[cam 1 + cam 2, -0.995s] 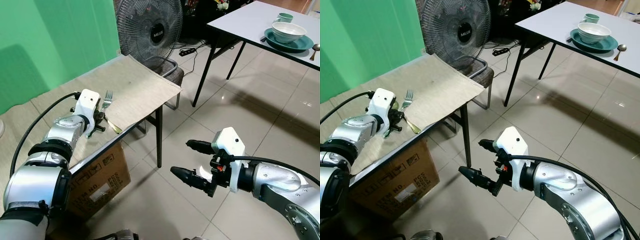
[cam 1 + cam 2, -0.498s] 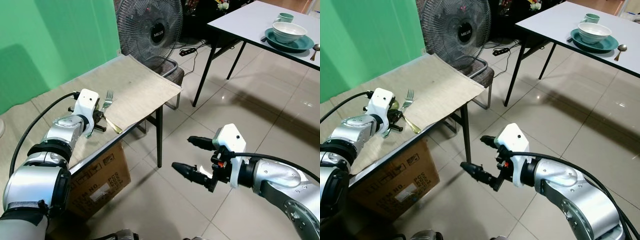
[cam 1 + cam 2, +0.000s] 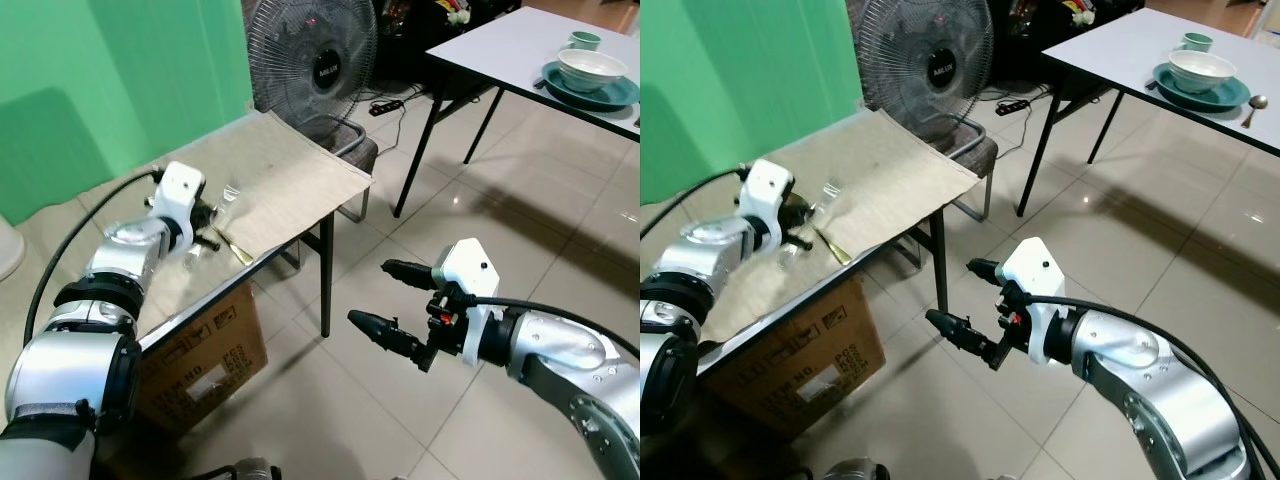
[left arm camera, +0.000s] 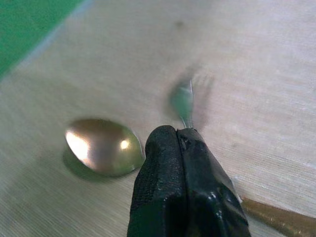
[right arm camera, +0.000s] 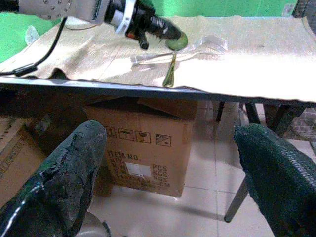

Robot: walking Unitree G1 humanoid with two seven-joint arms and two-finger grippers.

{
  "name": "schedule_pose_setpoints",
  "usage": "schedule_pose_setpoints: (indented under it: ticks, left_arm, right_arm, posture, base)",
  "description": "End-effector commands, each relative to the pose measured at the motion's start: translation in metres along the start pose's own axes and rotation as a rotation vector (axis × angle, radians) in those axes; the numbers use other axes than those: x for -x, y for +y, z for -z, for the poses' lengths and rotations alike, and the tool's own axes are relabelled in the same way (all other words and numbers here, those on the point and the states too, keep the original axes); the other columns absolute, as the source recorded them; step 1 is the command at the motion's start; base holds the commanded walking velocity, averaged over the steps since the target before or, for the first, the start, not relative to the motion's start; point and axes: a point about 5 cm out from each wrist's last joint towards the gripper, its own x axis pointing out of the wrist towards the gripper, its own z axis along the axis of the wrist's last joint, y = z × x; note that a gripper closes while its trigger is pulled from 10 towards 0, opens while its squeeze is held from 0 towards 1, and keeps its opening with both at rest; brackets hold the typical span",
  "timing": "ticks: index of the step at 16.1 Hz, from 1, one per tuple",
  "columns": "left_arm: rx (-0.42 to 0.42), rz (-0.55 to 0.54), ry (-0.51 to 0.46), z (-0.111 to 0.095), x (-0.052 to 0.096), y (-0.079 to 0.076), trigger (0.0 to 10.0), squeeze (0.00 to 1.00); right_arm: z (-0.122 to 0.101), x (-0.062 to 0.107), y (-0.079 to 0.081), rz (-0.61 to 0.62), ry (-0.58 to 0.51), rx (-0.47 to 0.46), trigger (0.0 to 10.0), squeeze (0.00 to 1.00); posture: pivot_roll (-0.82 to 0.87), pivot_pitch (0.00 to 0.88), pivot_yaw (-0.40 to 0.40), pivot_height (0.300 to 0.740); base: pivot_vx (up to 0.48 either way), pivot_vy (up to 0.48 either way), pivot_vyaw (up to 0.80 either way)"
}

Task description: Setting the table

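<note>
While the left claw (image 4: 180,143) pinches the fork (image 4: 183,101) above the cloth-covered worktop (image 3: 290,175), beside a gold spoon (image 4: 101,153), this looks like the pick-up step. Right claw (image 3: 395,300) hangs spread over the floor. Next, probably carry it to the far table (image 3: 500,50).

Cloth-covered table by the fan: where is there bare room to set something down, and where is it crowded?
The cloth lies bare from the fork across to the corner nearest the fan. It is crowded at the near edge, where the left hand, shut on the fork, sits close beside a gold spoon. The right hand hangs open above the floor tiles.
</note>
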Motion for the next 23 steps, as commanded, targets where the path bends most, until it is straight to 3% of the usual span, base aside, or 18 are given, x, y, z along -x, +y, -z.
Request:
schedule_pose_setpoints:
  ticks: [1, 3, 5, 7, 8, 9, 15, 22, 23]
  left_arm:
    - [-0.042, 0.016, 0.02, 0.003, 0.003, 0.001, 0.0, 0.0]
    - [-0.092, -0.019, 0.107, 0.024, 0.009, 0.004, 0.0, 0.0]
    - [-0.074, -0.088, 0.123, 0.034, 0.013, 0.01, 0.0, 0.0]
    - [-0.069, -0.07, 0.094, 0.032, 0.013, 0.005, 0.0, 0.0]
    - [-0.034, -0.059, 0.075, 0.029, 0.011, 0.003, 10.0, 0.24]
    - [0.019, -0.066, 0.057, 0.025, 0.008, 0.002, 10.0, 1.0]
    - [0.091, -0.115, 0.051, 0.012, -0.003, -0.005, 10.0, 1.0]
    - [0.143, -0.107, 0.129, 0.019, -0.012, -0.02, 10.0, 1.0]
    - [0.136, -0.114, 0.136, 0.02, -0.012, -0.019, 10.0, 0.89]
  right_arm:
    - [-0.001, 0.001, -0.001, 0.018, -0.007, 0.013, 10.0, 0.0]
    - [0.0, -0.001, 0.001, 0.012, -0.007, 0.013, 10.0, 0.0]
    - [0.0, -0.002, 0.001, 0.004, -0.007, 0.016, 10.0, 0.0]
    - [0.0, -0.003, 0.001, -0.002, -0.006, 0.018, 10.0, 0.0]
    - [0.0, -0.004, 0.0, -0.002, -0.006, 0.021, 10.0, 0.0]
    - [0.0, -0.004, 0.0, -0.003, -0.007, 0.023, 10.0, 0.0]
    - [0.001, -0.003, 0.001, 0.003, -0.004, 0.019, 10.0, 0.0]
    - [0.001, -0.002, 0.001, 0.005, -0.001, 0.018, 10.0, 0.0]
    - [0.001, -0.002, 0.001, 0.005, 0.0, 0.018, 10.0, 0.0]
  posture:
    - [-0.03, 0.0, 0.048, 0.74]
    - [-0.02, 0.0, 0.048, 0.74]
    - [-0.02, 0.0, 0.039, 0.74]
    - [-0.02, 0.0, 0.035, 0.74]
    - [-0.02, 0.0, 0.034, 0.74]
    - [-0.02, 0.0, 0.037, 0.74]
    - [-0.03, 0.0, 0.049, 0.74]
    - [-0.04, 0.0, 0.054, 0.74]
    - [-0.04, 0.0, 0.053, 0.74]
  base:
    - [0.0, 0.0, 0.0]
    - [0.0, 0.0, 0.0]
    - [0.0, 0.0, 0.0]
    - [0.0, 0.0, 0.0]
    - [0.0, 0.0, 0.0]
    - [0.0, 0.0, 0.0]
    - [0.0, 0.0, 0.0]
    - [0.0, 0.0, 0.0]
    - [0.0, 0.0, 0.0]
